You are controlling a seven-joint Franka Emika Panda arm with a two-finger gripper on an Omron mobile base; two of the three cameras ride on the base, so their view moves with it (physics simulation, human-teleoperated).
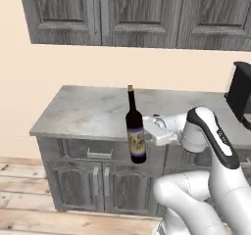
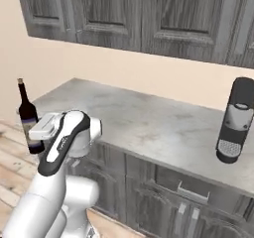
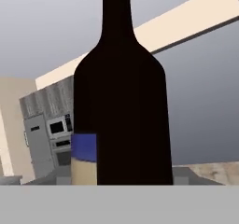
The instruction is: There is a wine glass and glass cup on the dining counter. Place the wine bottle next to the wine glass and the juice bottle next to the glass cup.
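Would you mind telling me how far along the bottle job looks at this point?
Done: the wine bottle is off the wall counter, upright in the shut gripper. In hand: carrying it. Left: setting it by the wine glass, then the whole juice bottle step.

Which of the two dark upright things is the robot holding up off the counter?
The wine bottle, slim-necked with a label, gripped by the gripper in front of the counter's edge. The coffee machine stands on the counter, untouched.

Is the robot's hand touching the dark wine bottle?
Touching. In the left base view the gripper is clamped on the wine bottle at its label, holding it upright off the counter, in front of its edge.
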